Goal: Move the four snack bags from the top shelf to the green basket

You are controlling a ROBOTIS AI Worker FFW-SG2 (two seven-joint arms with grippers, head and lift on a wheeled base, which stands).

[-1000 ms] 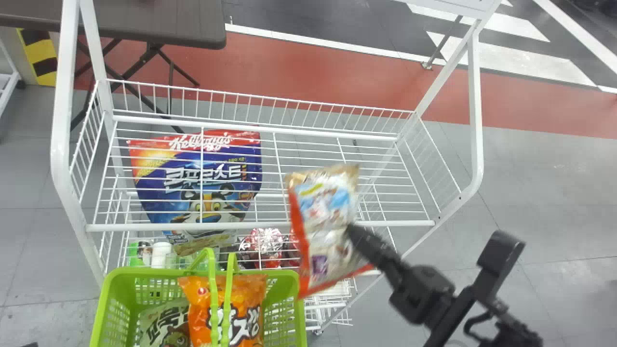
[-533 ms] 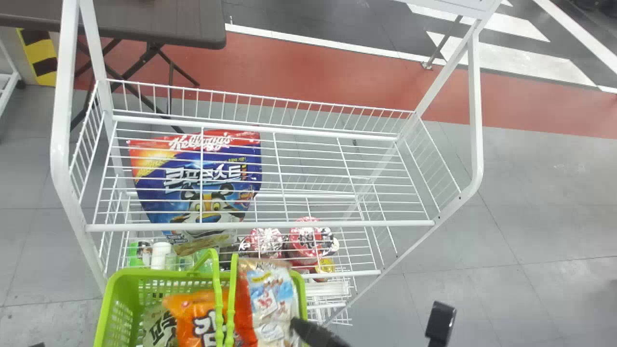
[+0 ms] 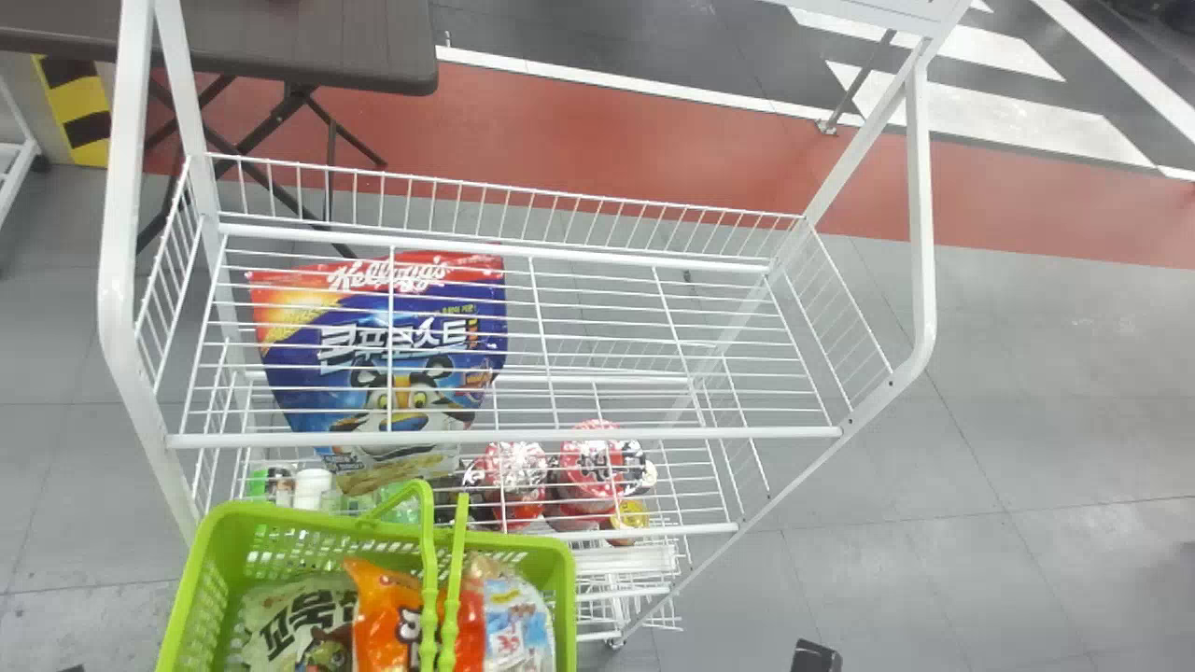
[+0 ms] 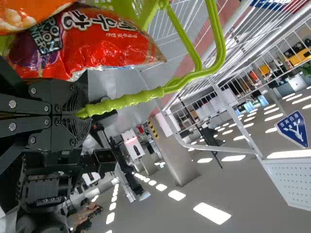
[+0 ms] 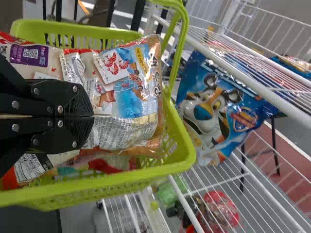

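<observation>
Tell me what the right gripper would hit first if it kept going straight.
First, the snack bag at its fingertips, which the right gripper seems to pinch; beyond that, probably the green basket, though depth is unclear.

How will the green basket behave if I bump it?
The green basket will probably swing, since the left gripper grips its handle. Its perforated walls could flex slightly. The crinkly bags inside look loosely piled and might shift.

Green basket (image 3: 308,521), orange snack bag (image 3: 381,611), white rack (image 3: 119,233), yellow pillar (image 3: 82,99) striped black
</observation>
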